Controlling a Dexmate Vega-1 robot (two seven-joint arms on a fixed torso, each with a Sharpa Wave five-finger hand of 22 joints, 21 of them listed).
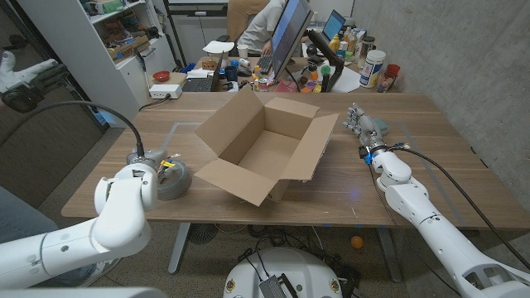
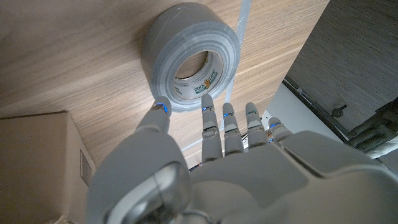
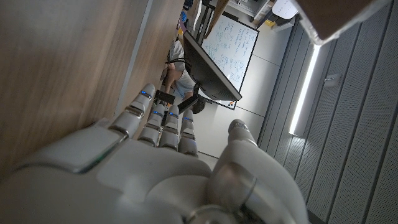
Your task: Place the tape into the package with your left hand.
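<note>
Wooden table (image 1: 414,165), office clutter behind. The tape (image 1: 172,180) lies flat at lower left, core up, just ahead of my left hand (image 2: 205,155), fingers spread, probably not touching. The package (image 1: 265,149) sits center; right hand (image 1: 362,124) idle, holding nothing.

1. The grey roll of duct tape (image 2: 189,56) carries a printed label inside its cardboard core, green and dark lettering, too small to read.
2. The white board (image 3: 229,50) behind the desk bears handwriting, illegible.
</note>
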